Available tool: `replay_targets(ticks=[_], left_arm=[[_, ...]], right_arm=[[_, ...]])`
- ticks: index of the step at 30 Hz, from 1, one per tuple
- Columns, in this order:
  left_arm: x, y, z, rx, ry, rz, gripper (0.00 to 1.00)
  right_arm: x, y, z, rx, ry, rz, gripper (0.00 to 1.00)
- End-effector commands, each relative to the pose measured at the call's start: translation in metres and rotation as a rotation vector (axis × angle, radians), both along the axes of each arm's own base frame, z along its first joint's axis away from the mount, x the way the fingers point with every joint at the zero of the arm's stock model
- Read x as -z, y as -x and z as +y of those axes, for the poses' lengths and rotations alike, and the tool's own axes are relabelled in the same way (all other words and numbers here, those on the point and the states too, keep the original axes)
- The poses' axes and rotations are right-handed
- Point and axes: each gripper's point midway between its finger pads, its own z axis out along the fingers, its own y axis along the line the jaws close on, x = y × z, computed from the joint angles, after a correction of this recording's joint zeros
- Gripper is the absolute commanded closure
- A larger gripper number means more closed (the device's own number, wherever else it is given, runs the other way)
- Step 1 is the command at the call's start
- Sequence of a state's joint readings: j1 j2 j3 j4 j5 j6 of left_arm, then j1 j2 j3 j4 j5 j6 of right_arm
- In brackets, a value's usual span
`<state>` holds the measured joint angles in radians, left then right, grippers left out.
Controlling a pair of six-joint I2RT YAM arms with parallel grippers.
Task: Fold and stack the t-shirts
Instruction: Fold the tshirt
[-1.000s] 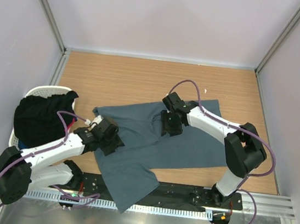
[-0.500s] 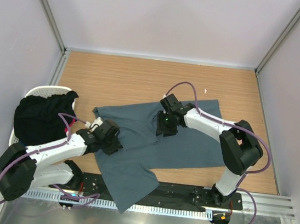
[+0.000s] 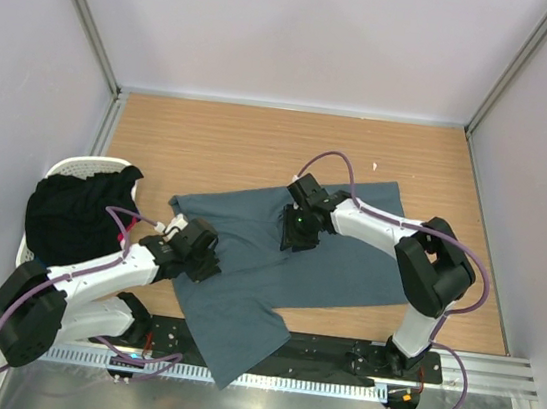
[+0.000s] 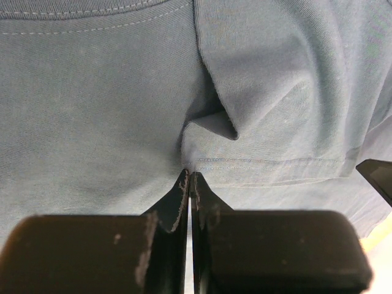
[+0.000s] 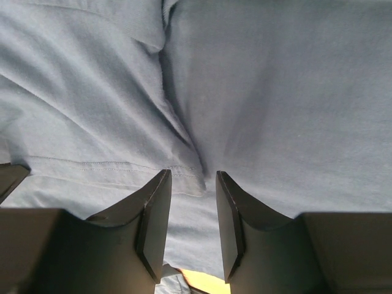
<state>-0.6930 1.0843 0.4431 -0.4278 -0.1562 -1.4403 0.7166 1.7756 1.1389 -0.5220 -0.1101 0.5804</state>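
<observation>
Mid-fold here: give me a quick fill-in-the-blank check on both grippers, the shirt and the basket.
1. The left gripper is ___ on a fold of the blue-grey t-shirt.
2. The right gripper hangs over the same shirt with its jaws ___.
3. In the top view, the white laundry basket sits to the ___ of the shirt.
Missing words: shut; open; left.

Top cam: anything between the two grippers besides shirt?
No. Top view shows only the t-shirt, wrinkled blue-grey cloth, between left gripper and right gripper.
</observation>
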Motion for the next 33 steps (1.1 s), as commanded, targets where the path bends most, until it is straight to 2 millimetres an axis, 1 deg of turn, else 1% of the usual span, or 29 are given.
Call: replay_targets(ticks=[1, 6, 7, 12, 15, 16, 18, 19, 21, 23, 24, 25, 27, 29, 31, 33], left_arm=[[-0.004, -0.006, -0.002, -0.012, 0.006, -0.025, 1.0], [-0.007, -0.008, -0.003, -0.005, 0.004, -0.04, 1.0], [-0.007, -0.008, -0.002, -0.006, 0.003, -0.041, 1.0], [-0.012, -0.01, -0.004, 0.001, 0.012, -0.053, 1.0], [-0.015, -0.011, -0.006, 0.004, 0.021, -0.064, 1.0], [-0.016, -0.011, -0.007, 0.007, 0.025, -0.066, 1.0], [-0.019, -0.011, -0.008, 0.01, 0.034, -0.064, 1.0], [-0.02, -0.011, -0.009, 0.011, 0.04, -0.064, 1.0], [-0.026, -0.011, -0.013, 0.02, 0.058, -0.07, 1.0], [-0.031, -0.011, -0.014, 0.015, 0.067, -0.069, 1.0], [-0.037, -0.012, -0.018, 0.015, 0.081, -0.073, 1.0], [-0.037, -0.008, -0.016, 0.016, 0.073, -0.053, 1.0], [-0.043, -0.006, -0.019, 0.013, 0.088, -0.053, 1.0], [-0.051, -0.002, -0.022, 0.021, 0.094, -0.052, 1.0], [-0.052, 0.001, -0.02, 0.013, 0.081, -0.038, 1.0], [-0.056, 0.005, -0.023, 0.021, 0.087, -0.039, 1.0]], right_arm=[[-0.006, -0.001, 0.011, 0.007, -0.04, -0.01, 0.61], [-0.003, 0.009, 0.008, -0.002, -0.031, 0.016, 0.61], [-0.002, 0.01, 0.007, -0.004, -0.031, 0.018, 0.63], [0.003, 0.013, 0.004, -0.008, -0.018, 0.025, 0.65], [0.002, 0.013, 0.005, -0.013, -0.023, 0.023, 0.73], [0.0, 0.012, 0.006, -0.013, -0.029, 0.02, 0.79], [-0.008, 0.009, 0.009, -0.011, -0.044, 0.001, 0.87], [-0.011, 0.007, 0.01, -0.008, -0.051, -0.007, 0.93], [-0.021, 0.003, 0.014, -0.01, -0.071, -0.03, 0.99], [-0.031, -0.001, 0.014, -0.005, -0.079, -0.055, 0.99], [-0.037, -0.006, 0.016, 0.0, -0.086, -0.073, 0.99], [-0.04, -0.008, 0.016, 0.002, -0.083, -0.084, 0.99], [-0.048, -0.014, 0.02, 0.002, -0.095, -0.107, 0.99], [-0.05, -0.016, 0.02, 0.004, -0.095, -0.111, 0.99], [-0.054, -0.018, 0.021, 0.002, -0.101, -0.118, 0.99], [-0.057, -0.019, 0.02, 0.005, -0.106, -0.123, 0.99]])
